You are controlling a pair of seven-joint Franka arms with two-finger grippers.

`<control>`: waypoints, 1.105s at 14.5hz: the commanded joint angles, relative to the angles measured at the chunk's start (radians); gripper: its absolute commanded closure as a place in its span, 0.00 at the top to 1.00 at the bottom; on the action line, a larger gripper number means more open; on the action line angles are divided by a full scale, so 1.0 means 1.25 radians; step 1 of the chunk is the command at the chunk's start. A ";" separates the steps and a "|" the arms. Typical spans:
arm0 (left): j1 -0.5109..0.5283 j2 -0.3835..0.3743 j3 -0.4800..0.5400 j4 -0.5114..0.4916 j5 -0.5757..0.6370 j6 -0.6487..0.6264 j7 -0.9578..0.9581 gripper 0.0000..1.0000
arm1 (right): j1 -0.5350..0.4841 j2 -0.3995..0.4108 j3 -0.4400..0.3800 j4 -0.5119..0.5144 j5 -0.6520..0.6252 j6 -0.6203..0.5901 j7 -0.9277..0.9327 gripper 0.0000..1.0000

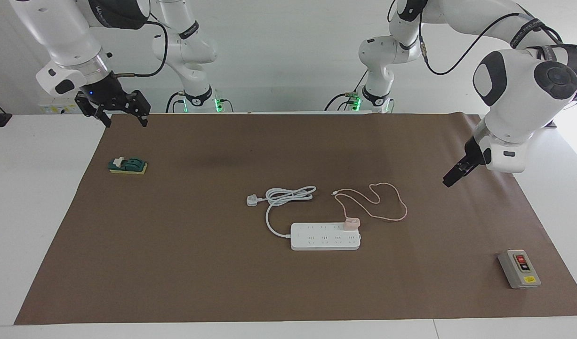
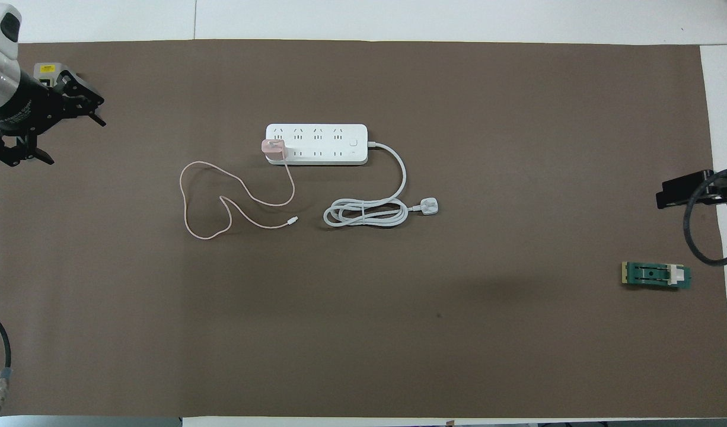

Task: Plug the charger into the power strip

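The white power strip lies flat near the middle of the brown mat. The pale-pink charger sits upright in a socket at the strip's end toward the left arm. Its thin pink cable loops loose on the mat, nearer to the robots than the strip. My left gripper is open and empty, raised over the mat near the left arm's end, well apart from the charger. My right gripper is open and empty and waits over the mat's edge at the right arm's end.
The strip's thick white cord coils beside the pink cable and ends in a white three-pin plug. A grey box with red and black buttons stands at the left arm's end. A green block lies at the right arm's end.
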 commanded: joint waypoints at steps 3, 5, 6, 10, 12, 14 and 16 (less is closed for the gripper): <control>0.008 -0.001 -0.002 -0.010 -0.008 0.074 0.229 1.00 | -0.014 -0.016 0.012 -0.014 -0.013 -0.003 -0.016 1.00; 0.006 0.000 -0.003 -0.011 -0.013 0.077 0.285 1.00 | -0.014 -0.016 0.012 -0.016 -0.013 -0.003 -0.016 1.00; 0.006 -0.001 -0.002 -0.016 -0.015 0.077 0.321 1.00 | -0.014 -0.016 0.012 -0.016 -0.011 -0.003 -0.016 1.00; 0.009 0.000 0.003 -0.021 -0.019 0.082 0.352 1.00 | -0.014 -0.016 0.012 -0.014 -0.011 -0.003 -0.016 1.00; 0.035 -0.033 0.008 -0.052 -0.020 0.068 0.349 1.00 | -0.014 -0.016 0.012 -0.014 -0.013 -0.003 -0.016 1.00; 0.079 -0.114 0.007 -0.137 -0.025 0.034 0.299 1.00 | -0.014 -0.016 0.012 -0.016 -0.011 -0.003 -0.016 1.00; 0.101 -0.219 0.007 -0.293 -0.025 0.065 0.306 1.00 | -0.014 -0.016 0.012 -0.014 -0.013 -0.003 -0.016 1.00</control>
